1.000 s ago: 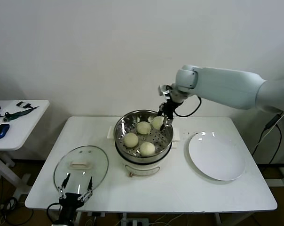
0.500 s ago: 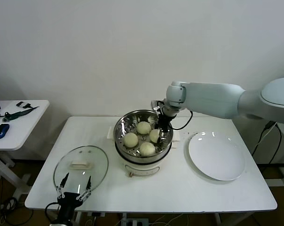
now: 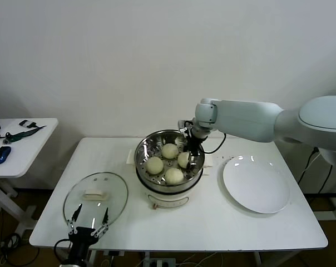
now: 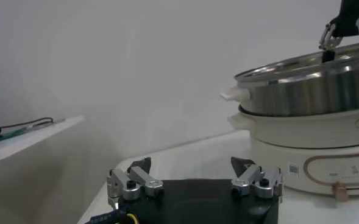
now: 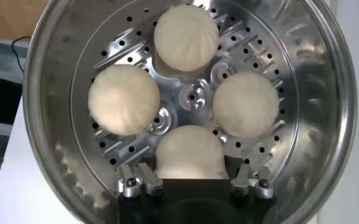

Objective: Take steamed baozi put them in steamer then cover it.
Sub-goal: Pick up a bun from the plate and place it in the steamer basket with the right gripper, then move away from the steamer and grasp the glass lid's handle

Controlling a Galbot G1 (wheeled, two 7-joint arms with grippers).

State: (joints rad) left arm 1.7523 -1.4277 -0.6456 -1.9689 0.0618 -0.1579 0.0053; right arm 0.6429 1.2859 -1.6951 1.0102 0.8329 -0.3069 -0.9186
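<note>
The steamer [image 3: 143, 146] stands mid-table, a shiny pot on a white base; it also shows in the left wrist view [image 4: 307, 91]. Several baozi lie on its perforated tray [image 5: 191, 97]: one at the back [image 3: 169, 151], one on the left [image 3: 154, 164], one at the front [image 3: 174, 176]. My right gripper [image 3: 189, 157] reaches down into the pot's right side, opening around another baozi [image 5: 188, 152] that rests on the tray. The glass cover [image 3: 95, 194] lies flat at the table's front left. My left gripper [image 3: 89, 219] hovers open and empty at the cover's front edge.
A flat white plate [image 3: 257, 183] lies bare on the right of the table. A small side table [image 3: 23, 139] with a mouse and tools stands at the far left. The wall is close behind the steamer.
My right gripper carried the baozi from above the steamer's back right rim down onto the tray. In the last half second it barely moved. The left arm stayed still.
</note>
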